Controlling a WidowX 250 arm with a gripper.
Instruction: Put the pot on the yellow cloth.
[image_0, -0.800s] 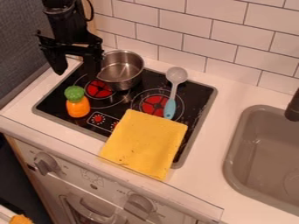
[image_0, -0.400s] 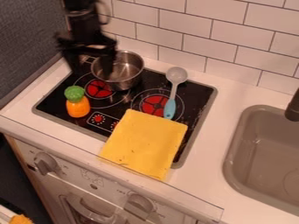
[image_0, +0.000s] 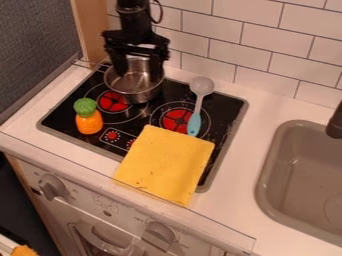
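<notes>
Pincer (image_0: 139, 67): 2 fingers wide apart over pot (image_0: 137, 89), gripping nothing
Pot location: on stovetop (image_0: 59, 116), 11 o'clock from yellow cloth (image_0: 164, 165)
Spoon (image_0: 199, 102): 1 o'clock from yellow cloth

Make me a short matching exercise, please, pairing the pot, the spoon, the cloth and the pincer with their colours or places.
1. Pot
2. Spoon
3. Cloth
4. Pincer

A. black, over the back of the stove
B. yellow, lying flat
C. silver, round
D. grey head, blue handle

Pairs: 1-C; 2-D; 3-B; 4-A
</notes>
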